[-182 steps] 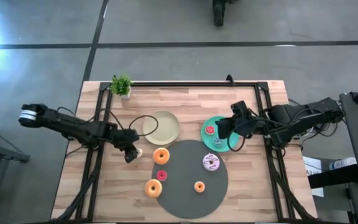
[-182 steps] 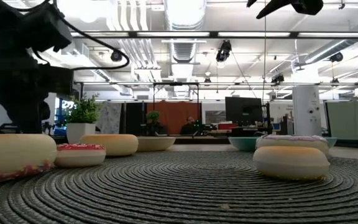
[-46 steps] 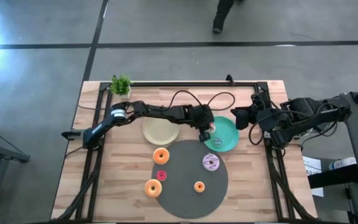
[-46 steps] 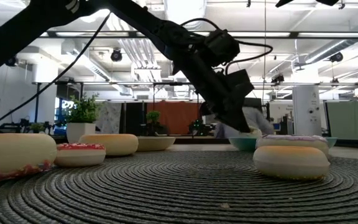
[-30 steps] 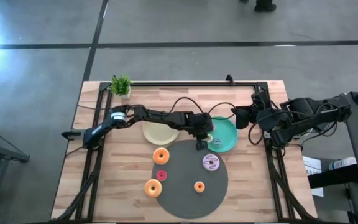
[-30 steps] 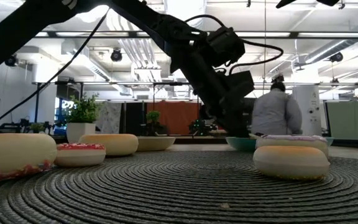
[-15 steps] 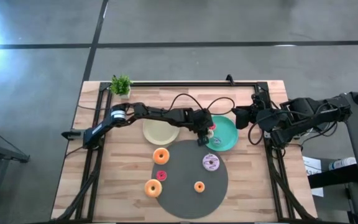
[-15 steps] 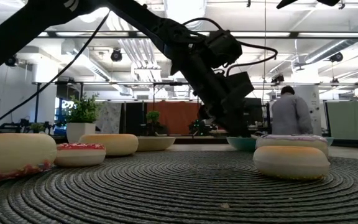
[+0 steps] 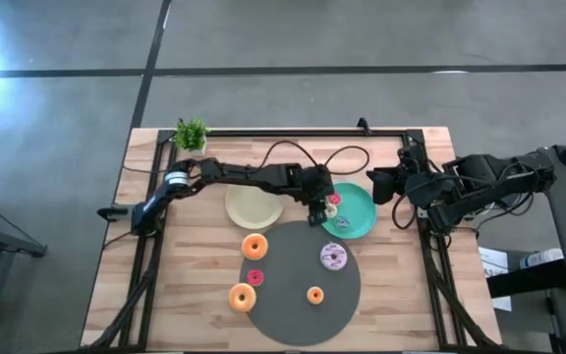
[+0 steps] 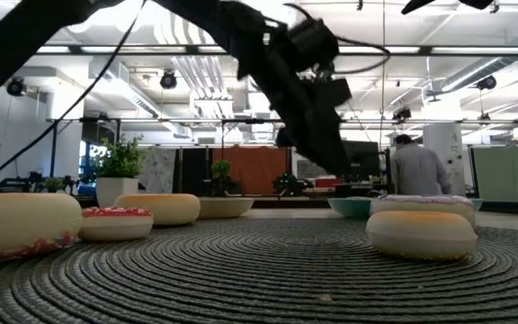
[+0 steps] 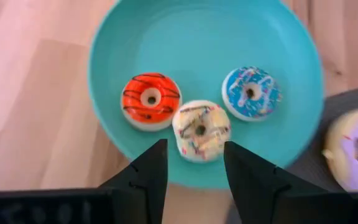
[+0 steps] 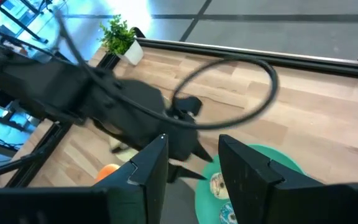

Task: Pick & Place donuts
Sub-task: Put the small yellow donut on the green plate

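My left gripper (image 9: pixel 316 213) (image 11: pixel 194 163) hangs open above the near-left rim of the teal plate (image 9: pixel 362 222) (image 11: pixel 135 43) and touches nothing. Three mini donuts lie flat on that plate: an orange-red one with dark stripes (image 11: pixel 151 101), a cream sprinkled one (image 11: pixel 201 129) and a blue one (image 11: pixel 251 92). Five more donuts lie on the grey round mat (image 9: pixel 293 315): two orange (image 9: pixel 254 246) (image 9: pixel 243 297), a pink mini (image 9: pixel 255 277), a small orange (image 9: pixel 314 294) and a lilac-white one (image 9: pixel 334 257). My right gripper (image 9: pixel 374 187) (image 12: pixel 191 165) waits open by the plate's far-right side.
A cream plate (image 9: pixel 254 205) sits left of the teal one, under my left arm. A small potted plant (image 9: pixel 192 135) stands at the far-left corner. A black frame rail (image 9: pixel 293 132) runs along the far edge. In the low view a person (image 10: pixel 418 169) stands in the room behind.
My left gripper has risen from beside the cream plate and moved right to the teal plate, and is now open. The cream mini donut has moved from by my left gripper onto the teal plate; the other donuts have stayed where they were. A person has walked across the room behind the table.
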Controlling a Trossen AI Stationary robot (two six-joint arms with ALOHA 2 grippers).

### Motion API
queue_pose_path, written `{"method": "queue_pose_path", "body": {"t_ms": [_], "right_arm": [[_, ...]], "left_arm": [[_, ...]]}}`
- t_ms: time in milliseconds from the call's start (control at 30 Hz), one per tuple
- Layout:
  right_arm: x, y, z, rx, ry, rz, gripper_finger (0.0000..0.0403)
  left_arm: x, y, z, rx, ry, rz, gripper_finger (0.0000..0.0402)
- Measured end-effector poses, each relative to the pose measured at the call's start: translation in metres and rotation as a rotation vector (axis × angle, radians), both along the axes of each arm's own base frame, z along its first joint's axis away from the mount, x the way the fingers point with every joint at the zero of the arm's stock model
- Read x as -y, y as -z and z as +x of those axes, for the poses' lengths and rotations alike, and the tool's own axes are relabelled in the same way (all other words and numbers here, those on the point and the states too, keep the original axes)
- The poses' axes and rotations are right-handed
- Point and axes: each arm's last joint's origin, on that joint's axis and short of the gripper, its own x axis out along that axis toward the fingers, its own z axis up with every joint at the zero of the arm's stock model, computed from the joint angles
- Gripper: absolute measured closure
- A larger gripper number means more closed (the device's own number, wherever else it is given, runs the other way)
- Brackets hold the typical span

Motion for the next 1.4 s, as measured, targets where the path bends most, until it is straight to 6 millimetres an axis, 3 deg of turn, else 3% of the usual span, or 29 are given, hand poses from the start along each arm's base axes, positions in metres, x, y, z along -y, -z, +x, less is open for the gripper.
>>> {"method": "queue_pose_path", "body": {"t_ms": [200, 400, 667, 900, 1100, 1400], "right_arm": [[-0.001, 0.005, 0.001, -0.044, -0.03, 0.027, 0.0268], [-0.01, 0.032, 0.019, -0.193, -0.154, 0.115, 0.0268], [-0.042, 0.082, 0.075, -0.396, -0.488, 0.271, 0.0268], [-0.087, 0.121, 0.113, -0.523, -0.885, 0.073, 0.0268], [-0.131, 0.15, 0.136, -0.647, -1.224, -0.016, 0.0268], [-0.176, 0.19, 0.182, -0.734, -1.298, -0.05, 0.0268]], "left_arm": [[0.003, -0.031, -0.025, -0.065, 0.032, 0.017, 0.0271], [0.015, -0.031, -0.067, -0.082, 0.01, -0.032, 0.0271], [0.03, -0.022, -0.148, -0.054, -0.081, -0.119, 0.0271], [0.042, -0.014, -0.208, -0.006, -0.107, -0.158, 0.0271], [0.05, -0.007, -0.235, 0.014, -0.125, -0.186, 0.0271], [0.057, 0.01, -0.253, -0.019, -0.108, -0.194, 0.0271]]}}
